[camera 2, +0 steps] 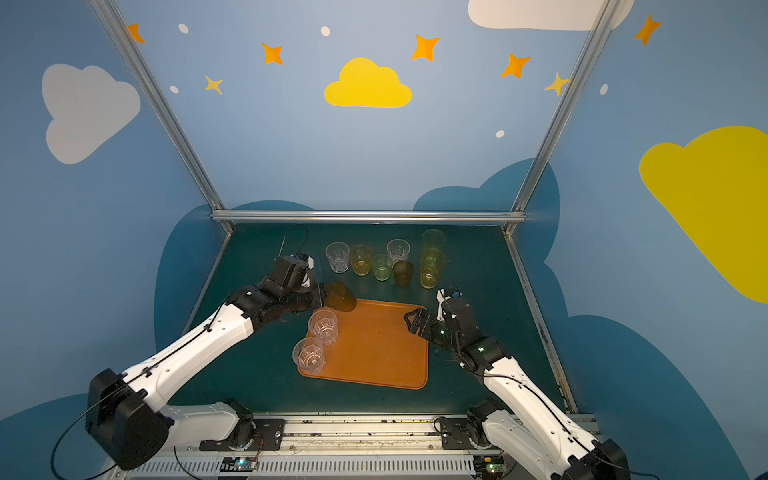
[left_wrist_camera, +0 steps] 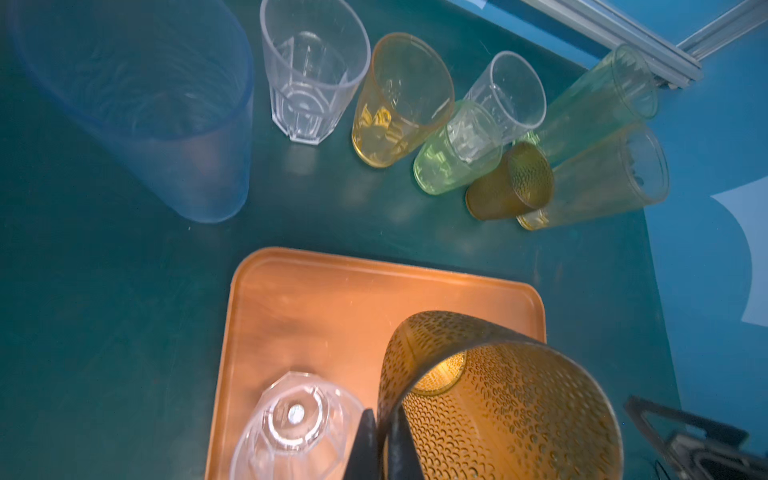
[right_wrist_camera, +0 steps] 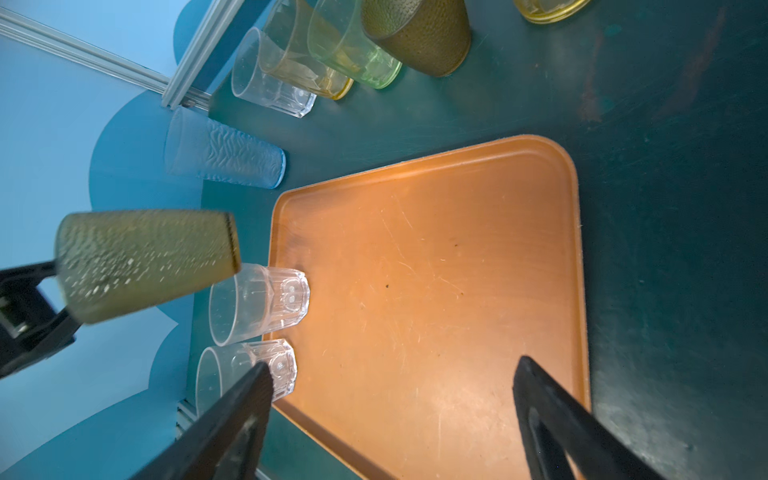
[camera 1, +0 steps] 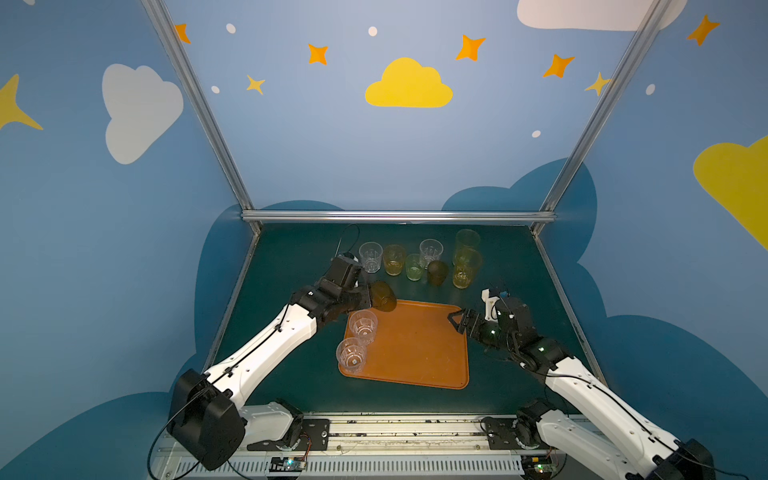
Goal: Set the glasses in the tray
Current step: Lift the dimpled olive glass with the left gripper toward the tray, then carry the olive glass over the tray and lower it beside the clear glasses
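Observation:
The orange-brown tray [camera 1: 419, 357] [camera 2: 374, 357] lies mid-table, with two clear faceted glasses [camera 1: 363, 326] [camera 1: 351, 355] upright along its left edge. My left gripper [camera 1: 371, 298] [left_wrist_camera: 380, 419] is shut on the rim of a dark brown dimpled glass [camera 1: 384, 296] [left_wrist_camera: 498, 399] [right_wrist_camera: 145, 262], held tilted above the tray's far left corner. My right gripper [camera 1: 455, 320] [right_wrist_camera: 390, 365] hangs open and empty over the tray's far right corner. Behind the tray stand a clear glass [camera 1: 370, 256], an amber [camera 1: 394, 259], a green [camera 1: 414, 267], another clear [camera 1: 431, 251], a dark brown [camera 1: 437, 272] and two tall glasses, one green and one yellow.
A tall frosted bluish glass [left_wrist_camera: 145, 104] [right_wrist_camera: 224, 156] stands left of the back row, close by my left wrist. An aluminium frame rail [camera 1: 399, 216] closes the table's far edge, and blue walls stand on both sides.

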`<state>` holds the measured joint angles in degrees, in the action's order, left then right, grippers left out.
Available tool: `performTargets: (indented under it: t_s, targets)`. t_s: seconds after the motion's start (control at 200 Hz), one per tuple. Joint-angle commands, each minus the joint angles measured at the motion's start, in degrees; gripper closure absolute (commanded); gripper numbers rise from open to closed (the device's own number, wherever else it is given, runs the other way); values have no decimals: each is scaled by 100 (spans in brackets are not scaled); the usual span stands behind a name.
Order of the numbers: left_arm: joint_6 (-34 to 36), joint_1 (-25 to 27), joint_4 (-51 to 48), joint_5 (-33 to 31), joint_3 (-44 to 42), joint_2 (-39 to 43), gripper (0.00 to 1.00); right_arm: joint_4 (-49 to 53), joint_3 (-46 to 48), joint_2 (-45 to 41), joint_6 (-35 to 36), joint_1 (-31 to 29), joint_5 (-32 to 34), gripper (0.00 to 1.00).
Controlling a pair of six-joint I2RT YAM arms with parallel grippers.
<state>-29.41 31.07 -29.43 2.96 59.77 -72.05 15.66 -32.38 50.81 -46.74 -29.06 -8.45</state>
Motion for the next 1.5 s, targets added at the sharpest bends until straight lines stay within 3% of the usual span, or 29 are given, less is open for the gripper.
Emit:
performTargets:
  t_s: [0.0,0.31,0.481,0.836,1.492]
  targets:
    - [-12,58,-145,-24,-113,287,96,-75,-189,151,-3,27,81,11]
    - [-20,196,-260,6,-117,534,96,-259,-361,618,-31,23,-138,11]
    - [334,623,-646,-681,202,502,96,-234,-391,626,16,23,-118,11]
    - [501,1013,-623,-621,308,560,96,-46,-443,623,-160,55,-59,11]
    - [437,1303,-914,-318,-128,1034,96,-304,-429,654,-430,217,-751,11]
